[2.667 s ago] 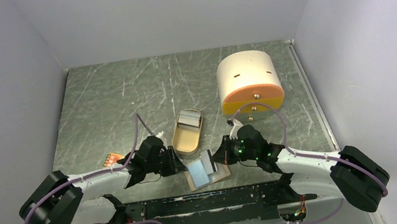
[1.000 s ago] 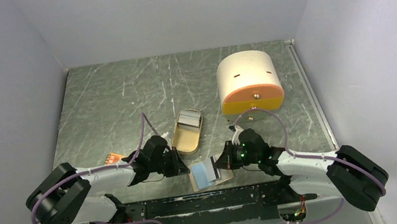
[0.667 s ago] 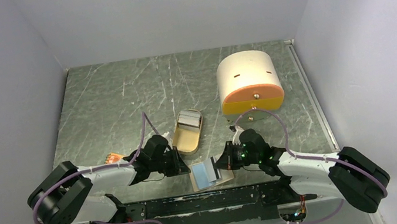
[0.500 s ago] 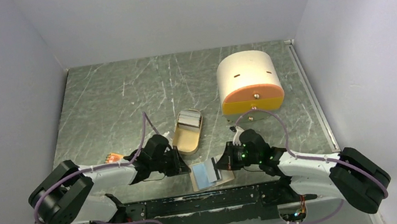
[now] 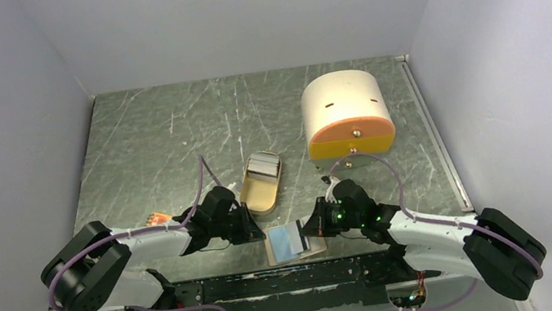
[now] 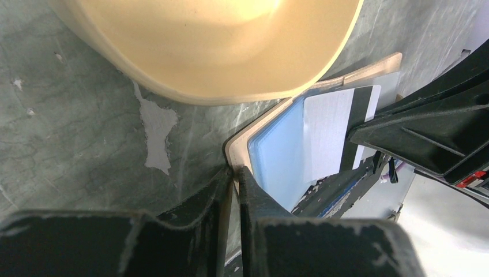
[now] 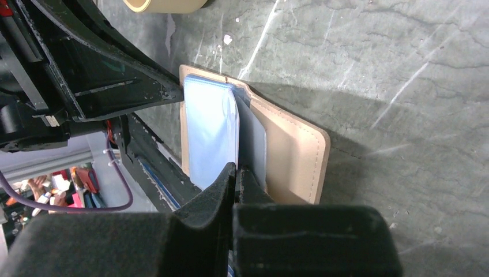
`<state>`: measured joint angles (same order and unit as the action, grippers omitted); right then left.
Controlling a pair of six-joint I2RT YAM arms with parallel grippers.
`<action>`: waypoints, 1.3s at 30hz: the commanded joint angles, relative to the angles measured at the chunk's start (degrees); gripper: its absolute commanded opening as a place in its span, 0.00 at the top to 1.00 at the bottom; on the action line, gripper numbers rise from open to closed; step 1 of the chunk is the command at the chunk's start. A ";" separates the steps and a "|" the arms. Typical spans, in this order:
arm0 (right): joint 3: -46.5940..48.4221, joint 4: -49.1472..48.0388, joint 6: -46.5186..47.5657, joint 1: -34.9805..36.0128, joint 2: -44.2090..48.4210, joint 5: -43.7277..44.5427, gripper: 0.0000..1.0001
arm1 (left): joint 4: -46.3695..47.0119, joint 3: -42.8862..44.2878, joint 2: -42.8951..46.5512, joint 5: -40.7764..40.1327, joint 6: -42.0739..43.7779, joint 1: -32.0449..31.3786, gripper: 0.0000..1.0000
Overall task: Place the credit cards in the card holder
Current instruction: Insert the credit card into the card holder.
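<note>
Since 2.7 seconds ago the left arm's bulky rear joint has swung inward toward the centre and the right arm's has slid outward toward the near edge. Both wrists remain low at the card holder (image 5: pixel 316 243).

Nearest the arm bases, the card holder lies open and flat on the table (image 5: pixel 155 140), between the 2 grippers. In the left wrist view, the left gripper (image 6: pixel 234 180) has its fingers almost together, clamped on the rim of the card holder at its rounded corner. The light blue card (image 6: pixel 277 151) lies on the open holder just past those fingers. The whitish-grey card (image 6: pixel 328 130) with its dark stripe overlaps the blue card's far side.

The right gripper (image 7: pixel 236 176) has its fingers pressed together, tips set where the blue card and the grey card meet. Whether a card edge is pinched between them I cannot tell. In that view the holder's stitched tan flap shows bare beside the grey card.

Just beyond the holder stands the oval tan tin tray (image 5: pixel 257 197), with a pale stack lying in its far end. Left of the left arm's wrist an orange-red piece (image 5: pixel 156 218) lies on the table. Farther back on the right sits the cream rounded box (image 5: pixel 343 104) with its orange front facing the arms.
</note>
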<state>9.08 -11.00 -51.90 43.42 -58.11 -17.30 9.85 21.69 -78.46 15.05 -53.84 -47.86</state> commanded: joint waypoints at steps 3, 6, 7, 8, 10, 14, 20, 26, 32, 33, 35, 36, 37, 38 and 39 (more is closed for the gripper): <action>-1.05 5.50 -0.40 -0.37 2.32 2.42 1.00 | -4.13 -0.62 -1.99 -2.79 0.98 -0.57 0.82; -0.94 6.05 -0.18 -0.35 3.06 2.45 1.00 | -4.07 -0.54 -2.22 -2.71 0.94 -0.57 0.82; -0.76 6.45 0.00 -0.35 3.04 2.49 1.00 | -4.04 -0.59 -2.24 -2.67 0.94 -0.57 0.82; -0.72 6.33 0.19 -0.35 3.10 2.37 1.00 | -3.99 -0.51 -2.28 -2.72 0.93 -0.58 0.82; -0.90 6.06 0.16 -0.36 3.16 1.80 1.00 | -4.12 -0.50 -2.26 -2.75 0.95 -0.64 0.82; -1.69 4.52 -0.05 -0.33 2.38 0.07 1.00 | -4.17 -0.44 -2.30 -2.81 0.93 -0.65 0.82; -2.57 2.52 -1.40 -0.40 0.79 -0.44 1.00 | -4.13 -0.48 -2.32 -2.67 0.80 -0.66 0.82; -2.74 6.35 -3.22 -0.31 3.58 3.38 1.00 | -4.59 -0.23 -2.18 -3.02 0.83 -0.66 0.82; -2.83 7.83 -2.78 -0.35 4.69 3.49 1.00 | -4.17 -0.26 -2.74 -2.85 0.76 -0.70 0.82; -2.97 7.40 -2.69 -0.35 4.55 3.07 1.00 | -4.21 -0.25 -2.81 -2.88 0.82 -0.77 0.82; -3.09 6.66 -2.47 -0.35 3.97 2.40 1.00 | -4.14 -0.12 -3.03 -2.78 0.85 -0.75 0.82; -3.01 6.50 -2.49 -0.34 3.75 2.21 1.00 | -4.13 -0.08 -3.03 -2.69 0.85 -0.75 0.82; -2.99 6.38 -2.43 -0.35 3.57 1.99 1.00 | -4.20 -0.01 -3.17 -2.74 0.85 -0.75 0.82; -3.06 6.16 -2.54 -0.35 3.37 1.85 1.00 | -4.28 0.08 -3.17 -2.83 0.93 -0.75 0.82; -3.14 5.85 -2.65 -0.35 3.21 1.60 1.00 | -4.39 0.10 -3.17 -2.87 0.93 -0.75 0.82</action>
<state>7.64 -7.53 -55.29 43.40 -53.89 -15.68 10.52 22.22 -79.57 15.05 -54.43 -48.10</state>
